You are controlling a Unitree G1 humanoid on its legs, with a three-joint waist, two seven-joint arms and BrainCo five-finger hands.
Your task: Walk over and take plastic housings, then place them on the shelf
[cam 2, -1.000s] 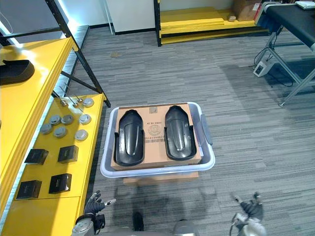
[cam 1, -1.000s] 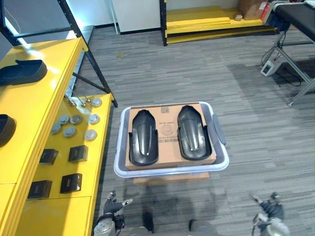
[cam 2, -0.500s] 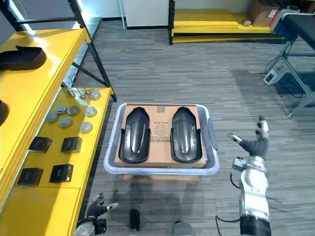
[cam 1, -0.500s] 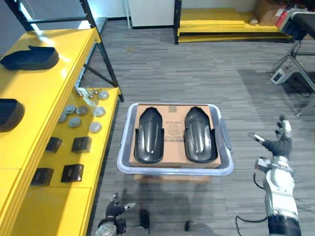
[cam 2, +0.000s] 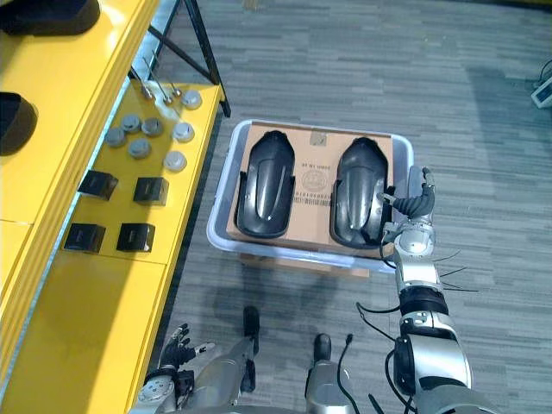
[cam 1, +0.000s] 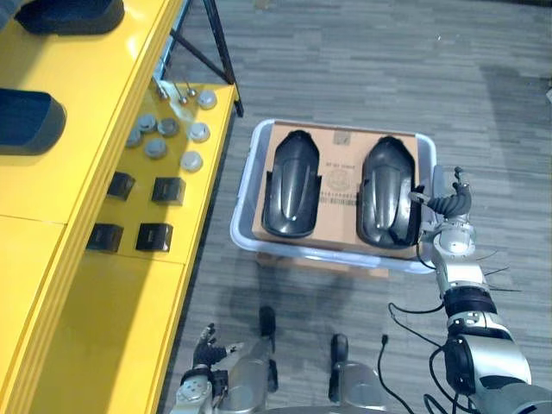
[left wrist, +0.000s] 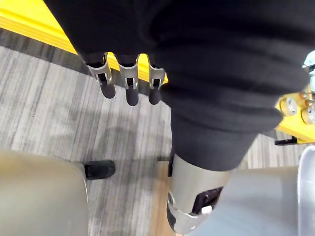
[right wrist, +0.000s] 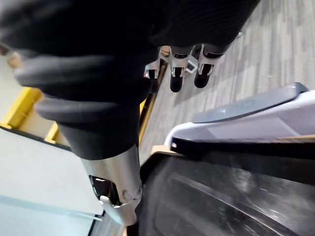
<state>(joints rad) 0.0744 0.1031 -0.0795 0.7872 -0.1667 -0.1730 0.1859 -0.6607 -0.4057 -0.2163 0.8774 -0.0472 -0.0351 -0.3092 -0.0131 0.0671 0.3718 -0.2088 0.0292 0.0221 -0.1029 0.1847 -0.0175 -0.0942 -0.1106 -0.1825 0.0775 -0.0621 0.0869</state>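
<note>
While the left housing (cam 1: 290,183) and the right housing (cam 1: 387,191), both black plastic, lie side by side on cardboard (cam 1: 341,177) inside a pale bin (cam 1: 244,231) on the floor, the right hand (cam 1: 450,204) hovers at the bin's right rim, just beside the right housing, fingers loosely apart, holding nothing. The left hand (cam 2: 177,345) hangs low beside the yellow shelf (cam 1: 78,216), fingers spread, empty.

Bright, even light from above; soft sheen on the yellow shelf (cam 1: 112,285); pale highlights streak the glossy black housings (cam 1: 291,185); faint, diffuse shadow on the carpet (cam 1: 293,297) just beside the tote (cam 1: 244,216); no harsh glare.
</note>
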